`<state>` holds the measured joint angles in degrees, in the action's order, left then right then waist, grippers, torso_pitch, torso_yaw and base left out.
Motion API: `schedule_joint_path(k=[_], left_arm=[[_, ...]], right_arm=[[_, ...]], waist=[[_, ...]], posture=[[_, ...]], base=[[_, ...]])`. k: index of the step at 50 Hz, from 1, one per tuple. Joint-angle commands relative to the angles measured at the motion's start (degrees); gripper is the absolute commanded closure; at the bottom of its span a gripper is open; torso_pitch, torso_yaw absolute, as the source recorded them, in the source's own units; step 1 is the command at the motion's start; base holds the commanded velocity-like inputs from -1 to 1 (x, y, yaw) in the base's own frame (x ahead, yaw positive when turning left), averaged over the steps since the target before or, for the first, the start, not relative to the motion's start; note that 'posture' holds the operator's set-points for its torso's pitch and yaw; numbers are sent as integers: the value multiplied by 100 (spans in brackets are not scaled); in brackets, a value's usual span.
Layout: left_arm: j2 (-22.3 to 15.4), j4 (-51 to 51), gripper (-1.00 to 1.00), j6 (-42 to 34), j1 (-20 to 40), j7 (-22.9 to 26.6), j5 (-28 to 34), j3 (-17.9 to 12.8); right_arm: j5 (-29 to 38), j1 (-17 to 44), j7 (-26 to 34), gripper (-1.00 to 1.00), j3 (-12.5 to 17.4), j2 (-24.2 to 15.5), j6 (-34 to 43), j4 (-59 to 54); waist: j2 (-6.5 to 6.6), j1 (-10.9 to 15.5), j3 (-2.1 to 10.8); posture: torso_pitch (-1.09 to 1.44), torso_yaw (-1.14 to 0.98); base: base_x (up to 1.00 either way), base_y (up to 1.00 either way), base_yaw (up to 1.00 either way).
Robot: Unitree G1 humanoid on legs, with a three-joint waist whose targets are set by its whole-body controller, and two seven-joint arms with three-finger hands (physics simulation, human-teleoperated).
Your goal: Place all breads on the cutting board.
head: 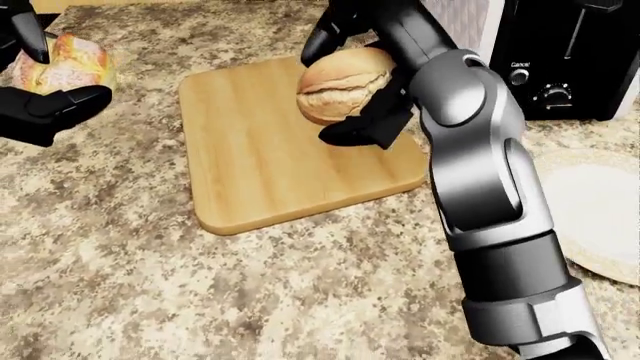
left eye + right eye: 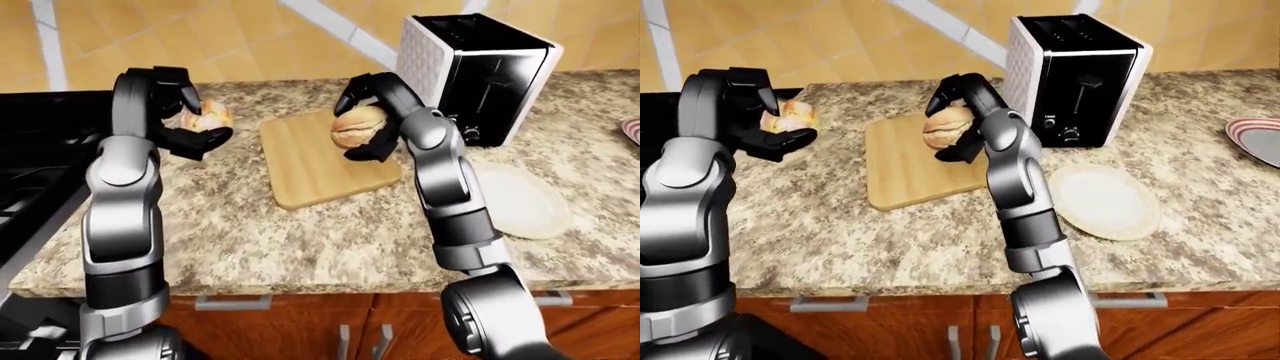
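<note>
Over the cutting board (image 1: 270, 150), the right robot hand (image 1: 355, 82) holds a round bread roll (image 1: 345, 84) with its fingers wrapped around it. The roll hangs above the board's right part and does not look set down yet. The left robot hand (image 1: 40, 75) grips a smaller, orange-colored bread (image 1: 62, 58), up in the air over the desk (image 1: 200, 292), to the left of the board. So 0 breads lie on the board now, and 2 are left to put down. The roll looks closest to done, because it only needs to go down and be let go. The desk is speckled stone, brown and cream. A toaster (image 2: 1080, 75) stands at the right of the board, and a pale plate (image 2: 1105, 201) lies near it. Another plate with a red rim (image 2: 1255, 139) peeks in at the far right. Yellow tiles cover the wall, and brown drawers sit under the desk.
</note>
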<state>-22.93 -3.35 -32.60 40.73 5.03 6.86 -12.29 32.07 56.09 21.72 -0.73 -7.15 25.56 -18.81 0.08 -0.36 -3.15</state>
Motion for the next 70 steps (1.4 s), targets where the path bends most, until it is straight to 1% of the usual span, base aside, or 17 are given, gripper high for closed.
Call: schedule_joint_path(k=[1,11,21,36,46,47,50,54,55,56,59,61,64,67,68,69,70], left_arm=[[-85,-188,100,182,183,-47,20,-75],[-70,-176,100,201,169,-51,31,-73],[-76,-105,100,257,179,-57,22,-72],[-62,-143,100,214,208,-36,57,-52],[-74,-152,100,220,179,-31,44,-72],[-74,-158,100,219,175,-31,42,-73],[-74,-143,100,239,168,-33,39,-75],[-70,-129,100,262,152,-40,35,-75],[-73,-126,100,268,145,-38,34,-78],[-78,-128,100,268,143,-36,30,-86],[-87,-117,100,289,134,-33,26,-92],[-85,-110,100,300,129,-34,18,-95],[-94,-110,100,311,122,-34,13,-98],[-93,-107,100,314,119,-40,15,-97],[-92,-111,100,311,118,-41,15,-96],[-90,-124,100,303,115,-41,18,-91],[-88,-131,100,299,115,-40,18,-90]], right_arm=[[12,198,-61,100,62,-34,-179,217],[47,104,-48,100,29,29,-295,63],[-64,310,-263,100,93,3,-607,-564],[-355,731,-699,100,191,-197,-1050,-1592],[-461,956,-986,100,214,-260,-1338,-2171],[-472,989,-1030,92,220,-267,-1384,-2267],[-501,1064,-1138,50,226,-292,-1520,-2544],[-538,1061,-1198,49,208,-264,-1626,-2707],[-545,1062,-1209,46,205,-260,-1651,-2742],[-552,1069,-1218,35,208,-261,-1666,-2771],[-548,1061,-1215,23,194,-259,-1672,-2775],[-545,1032,-1180,3,183,-251,-1655,-2725],[-532,979,-1128,-18,168,-242,-1649,-2657],[-510,939,-1078,-36,156,-238,-1661,-2616],[-501,932,-1067,-37,155,-237,-1657,-2600],[-489,905,-1026,-56,145,-232,-1647,-2552],[-484,892,-1008,-66,146,-230,-1659,-2548]], waist=[[24,-3,180],[74,-35,172],[126,-32,244],[-10,83,298],[-18,112,341],[-16,111,349],[-8,106,372],[2,102,407],[5,101,415],[9,99,420],[19,90,438],[23,89,443],[27,86,440],[29,80,426],[29,78,418],[30,76,409],[30,73,401]], posture=[[0,0],[0,0],[0,0],[0,0],[0,0],[0,0],[0,0],[0,0],[0,0],[0,0],[0,0],[0,0],[0,0],[0,0],[0,0],[0,0],[0,0]], base=[[0,0,0],[0,0,0],[0,0,0],[0,0,0],[0,0,0],[0,0,0],[0,0,0],[0,0,0],[0,0,0],[0,0,0],[0,0,0],[0,0,0],[0,0,0],[0,0,0],[0,0,0],[0,0,0],[0,0,0]])
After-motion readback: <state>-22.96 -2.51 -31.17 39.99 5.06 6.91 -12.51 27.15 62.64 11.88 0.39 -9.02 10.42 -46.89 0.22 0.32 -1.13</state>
